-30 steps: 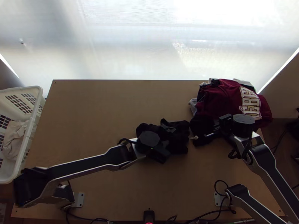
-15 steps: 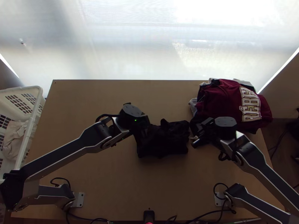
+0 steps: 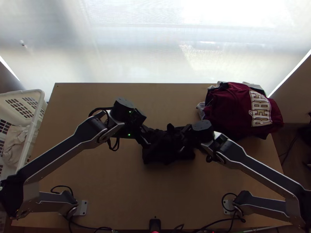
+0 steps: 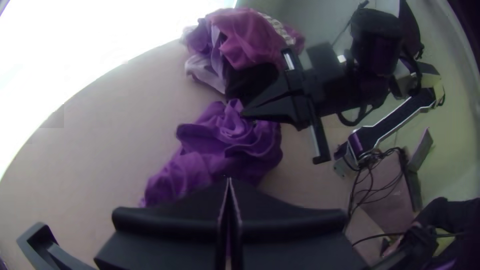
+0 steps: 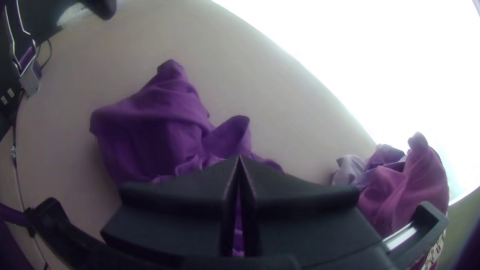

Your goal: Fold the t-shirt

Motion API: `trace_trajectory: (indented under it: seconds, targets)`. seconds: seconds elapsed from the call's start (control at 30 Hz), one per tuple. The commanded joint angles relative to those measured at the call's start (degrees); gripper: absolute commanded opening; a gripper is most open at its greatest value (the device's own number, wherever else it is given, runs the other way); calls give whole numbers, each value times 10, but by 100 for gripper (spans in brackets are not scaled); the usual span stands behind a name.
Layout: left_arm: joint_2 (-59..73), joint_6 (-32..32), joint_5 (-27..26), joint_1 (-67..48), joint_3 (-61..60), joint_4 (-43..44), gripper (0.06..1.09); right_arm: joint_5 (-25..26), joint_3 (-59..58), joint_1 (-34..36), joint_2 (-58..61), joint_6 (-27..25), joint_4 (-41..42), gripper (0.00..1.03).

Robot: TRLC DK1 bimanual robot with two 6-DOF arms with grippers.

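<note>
The t-shirt (image 3: pixel 169 156) is lying on the light wooden table (image 3: pixel 116 190), near the middle of it; in the top view it looks almost black, and in the two wrist views it looks purple. It is bunched, with many wrinkles and soft folds, and a small corner is standing up on its far side. The left gripper (image 3: pixel 147 143) is at the left end of this cloth. In its own wrist view, the left gripper (image 4: pixel 229 180) is closed, the tips meeting together; whether they touch the cloth, I cannot tell. The right gripper (image 3: pixel 181 148) is over the right part of the t-shirt, and in the left wrist view its tips come to the wrinkled cloth. In its own wrist view, the right gripper (image 5: pixel 239 158) has also its tips pressed together, but if a little fabric is pinched between them, this I cannot tell. At the table's far right corner there is a heap of clothes, where a dark red garment (image 3: pixel 233 106) with pale lettering lies on top of a light grey cloth (image 3: pixel 201 110). Beside the table's left edge stands a white basket (image 3: pixel 35 116), and inside it lies a beige cloth (image 3: pixel 14 143).
</note>
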State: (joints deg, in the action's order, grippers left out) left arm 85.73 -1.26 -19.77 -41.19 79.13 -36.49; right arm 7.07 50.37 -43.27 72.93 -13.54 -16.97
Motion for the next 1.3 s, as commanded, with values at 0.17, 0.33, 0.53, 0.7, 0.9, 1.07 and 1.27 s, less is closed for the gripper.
trace_trajectory:
  seconds: [0.17,0.33,0.53,0.7,0.9,1.07,1.27]
  targets:
    - [84,-60,-125,59,-114,104,10,6,42,-34,74,16,48,3]
    - [143,-88,-171,66,-125,138,10,6,63,-46,78,17,48,3]
    - [187,-98,-186,68,-111,145,10,6,40,-79,93,21,69,3]
    - [214,-75,-122,70,-122,130,10,6,5,-84,129,23,114,3]
    - [204,-17,-57,84,-157,106,10,5,-23,-67,165,22,157,3]
    - [191,1,-50,97,-178,92,10,6,-37,-62,197,13,208,3]
    - [179,17,-30,105,-186,87,10,6,-58,13,204,-28,223,3]
